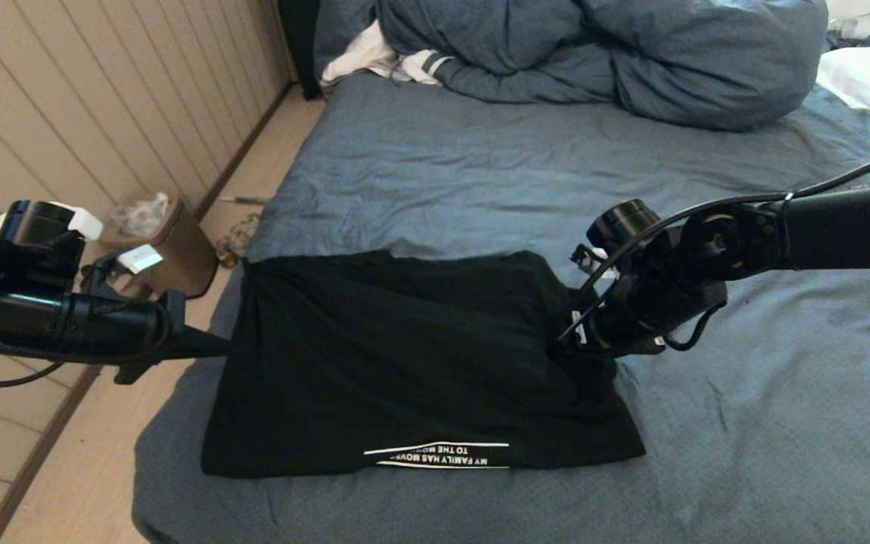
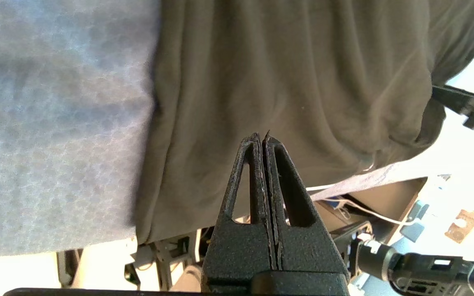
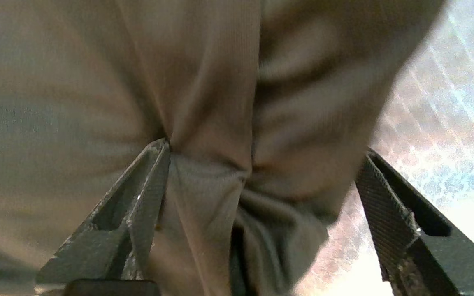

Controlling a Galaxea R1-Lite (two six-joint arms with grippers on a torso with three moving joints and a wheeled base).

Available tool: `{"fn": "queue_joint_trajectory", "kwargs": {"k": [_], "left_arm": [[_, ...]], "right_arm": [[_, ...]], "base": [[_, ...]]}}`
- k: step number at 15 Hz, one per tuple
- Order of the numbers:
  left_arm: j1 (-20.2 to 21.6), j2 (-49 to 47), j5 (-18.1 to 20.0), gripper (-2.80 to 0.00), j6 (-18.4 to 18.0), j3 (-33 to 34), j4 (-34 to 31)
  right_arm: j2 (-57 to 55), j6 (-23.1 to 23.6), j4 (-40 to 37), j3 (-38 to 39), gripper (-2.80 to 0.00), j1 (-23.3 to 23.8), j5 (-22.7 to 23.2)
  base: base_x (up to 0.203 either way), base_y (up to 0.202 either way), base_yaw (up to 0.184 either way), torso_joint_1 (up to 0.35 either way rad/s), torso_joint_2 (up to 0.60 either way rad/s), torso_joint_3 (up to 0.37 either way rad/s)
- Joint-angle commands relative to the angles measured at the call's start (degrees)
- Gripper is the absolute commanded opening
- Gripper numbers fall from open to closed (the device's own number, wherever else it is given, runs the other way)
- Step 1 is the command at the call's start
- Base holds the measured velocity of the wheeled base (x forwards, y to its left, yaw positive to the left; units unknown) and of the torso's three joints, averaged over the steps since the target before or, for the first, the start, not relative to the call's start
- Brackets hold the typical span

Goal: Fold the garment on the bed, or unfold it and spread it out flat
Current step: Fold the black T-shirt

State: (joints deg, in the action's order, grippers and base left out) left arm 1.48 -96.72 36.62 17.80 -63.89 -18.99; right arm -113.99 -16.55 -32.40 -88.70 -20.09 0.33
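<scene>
Duvet (image 1: 631, 53) lies bunched well beyond garment (image 1: 405, 363).

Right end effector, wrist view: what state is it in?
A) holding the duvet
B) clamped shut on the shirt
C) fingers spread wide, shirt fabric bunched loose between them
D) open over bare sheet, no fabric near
C: the right end effector has its fingers spread far apart, with a bunch of the black T-shirt loose between them.

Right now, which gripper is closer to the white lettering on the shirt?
The right gripper, though only slightly: it sits at the shirt's right edge, above the lettering. The left gripper is at the shirt's left edge, farther from it.
</scene>
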Motion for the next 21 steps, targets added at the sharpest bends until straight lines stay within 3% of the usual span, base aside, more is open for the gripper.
{"fn": "queue_joint_trajectory", "kwargs": {"k": [1, 2, 3, 16, 21], "left_arm": [[-0.18, -0.34, 0.21, -2.80, 0.13, 0.19, -0.08], [-0.33, -0.66, 0.21, -2.80, 0.13, 0.26, 0.01], [-0.68, -0.75, 0.21, -2.80, 0.13, 0.26, 0.01], [-2.88, -1.81, -0.15, -2.80, -0.22, 2.28, 1.50], [-2.95, -1.87, -0.17, -2.80, -0.22, 2.37, 1.56]], "right_arm": [[-2.06, -0.17, 1.36, -0.13, 0.00, -0.16, 0.20], [-2.35, -0.39, 4.07, 0.22, 0.00, -0.38, 0.14], [-2.56, -0.67, 5.24, 0.54, -2.80, -0.56, 0.20], [2.64, -0.76, 5.46, 0.43, -2.80, -0.27, 2.35], [7.26, 0.10, 5.13, 0.54, -2.80, 3.32, 2.12]], "base": [[0.000, 0.000, 0.000, 0.000, 0.00, 0.000], [0.000, 0.000, 0.000, 0.000, 0.00, 0.000], [0.000, 0.000, 0.000, 0.000, 0.00, 0.000], [0.000, 0.000, 0.000, 0.000, 0.00, 0.000], [0.000, 0.000, 0.000, 0.000, 0.00, 0.000]]}}
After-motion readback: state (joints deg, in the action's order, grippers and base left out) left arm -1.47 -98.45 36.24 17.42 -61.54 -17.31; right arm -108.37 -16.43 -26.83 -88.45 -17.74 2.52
